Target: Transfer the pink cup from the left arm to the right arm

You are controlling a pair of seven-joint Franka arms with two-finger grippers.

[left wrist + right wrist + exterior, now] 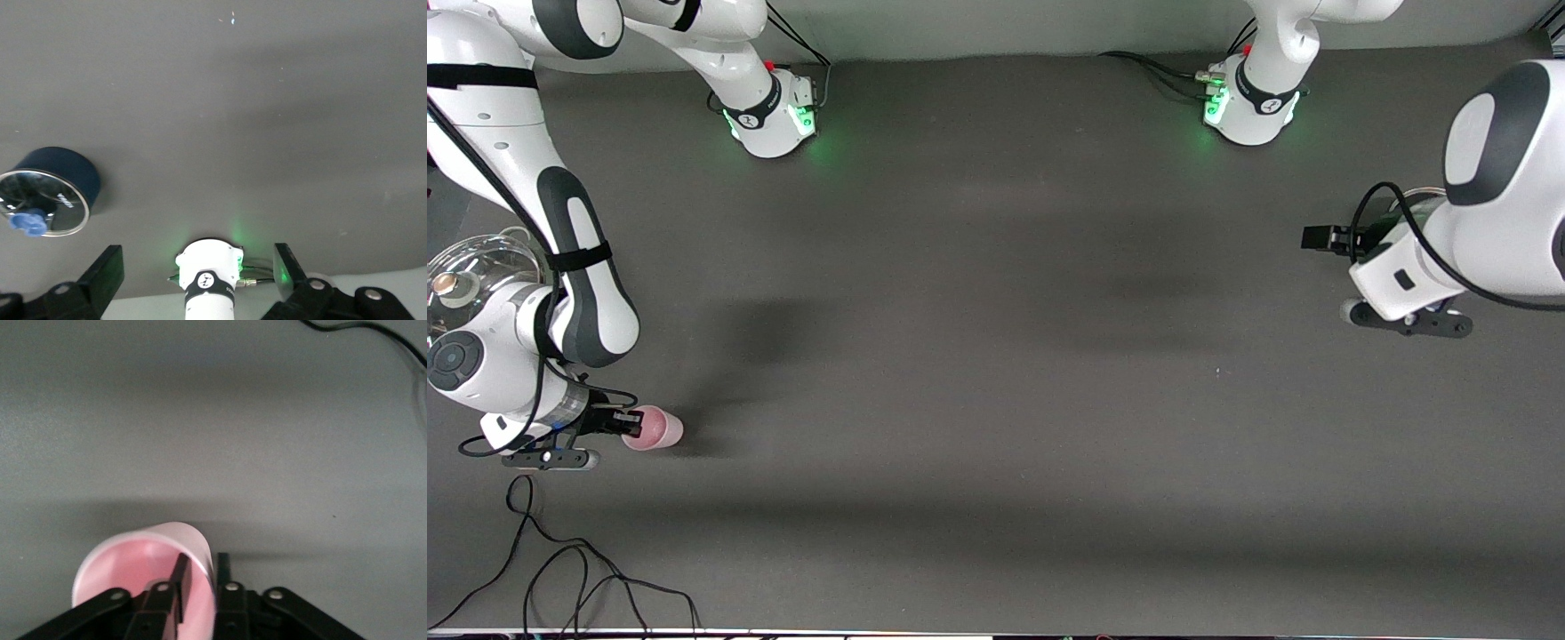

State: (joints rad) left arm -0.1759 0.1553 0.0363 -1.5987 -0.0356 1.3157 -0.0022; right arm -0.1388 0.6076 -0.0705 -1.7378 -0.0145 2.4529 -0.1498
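Observation:
The pink cup [656,428] stands upright on the table at the right arm's end, with its mouth toward my right gripper [624,420]. In the right wrist view one finger is inside the pink cup [127,563] and the other outside, and my right gripper [202,561] is opening to let go of its wall. My left gripper [1325,238] moves over the left arm's end of the table. In the left wrist view it [198,261] is open and empty, its fingers [107,270] wide apart.
A glass-lidded pot [471,267] stands at the right arm's end, partly hidden by that arm. A dark blue pot [57,190] with a glass lid shows in the left wrist view near the left arm's base [208,273]. Black cables [560,569] lie by the table's near edge.

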